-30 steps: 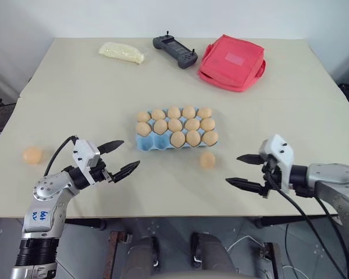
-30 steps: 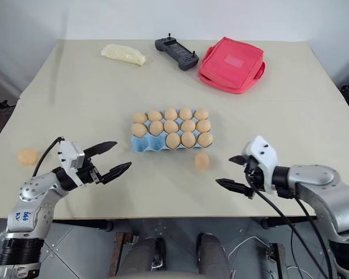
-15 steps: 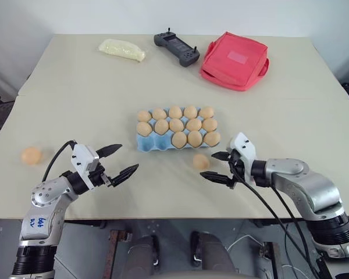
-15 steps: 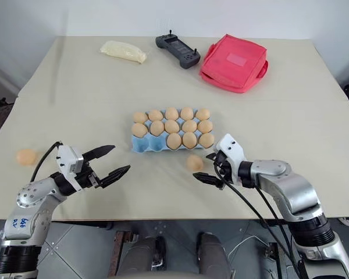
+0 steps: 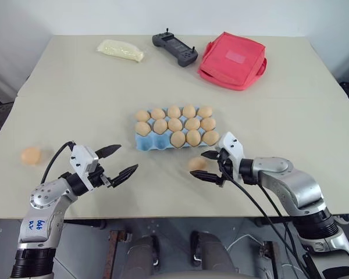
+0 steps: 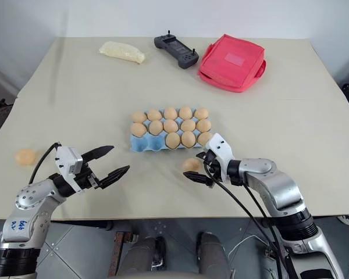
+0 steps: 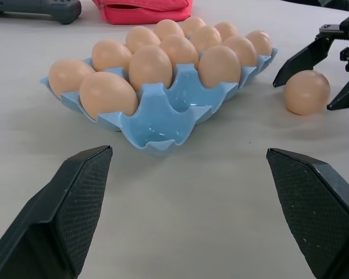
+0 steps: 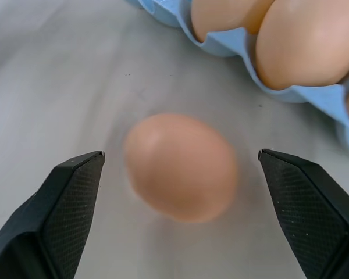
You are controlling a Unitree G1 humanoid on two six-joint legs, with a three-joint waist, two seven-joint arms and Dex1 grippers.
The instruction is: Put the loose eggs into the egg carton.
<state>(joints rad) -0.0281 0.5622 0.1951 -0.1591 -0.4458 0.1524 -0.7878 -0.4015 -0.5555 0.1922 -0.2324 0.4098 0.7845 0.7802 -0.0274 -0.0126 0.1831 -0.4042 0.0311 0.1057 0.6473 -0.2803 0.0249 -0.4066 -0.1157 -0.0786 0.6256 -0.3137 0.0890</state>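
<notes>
The light blue egg carton (image 5: 146,144) sits mid-table, nearly full of tan eggs, with two bare cups at its front left. One loose egg (image 5: 196,163) lies on the table just in front of the carton. My right gripper (image 5: 199,164) is open around it, one finger (image 8: 64,215) on each side and neither touching the egg (image 8: 180,165). A second loose egg (image 5: 31,155) rests far to the left. My left gripper (image 5: 128,157) hovers open and empty in front of the carton (image 7: 163,119), between the two loose eggs.
At the back of the table lie a pale yellow packet (image 5: 121,50), a black controller (image 5: 174,49) and a red fabric pouch (image 5: 232,61). The table's front edge runs just behind both grippers.
My right gripper has swung left and forward from the table's right front until its fingers flank the loose egg, which has shifted slightly left. The left gripper has stayed put.
</notes>
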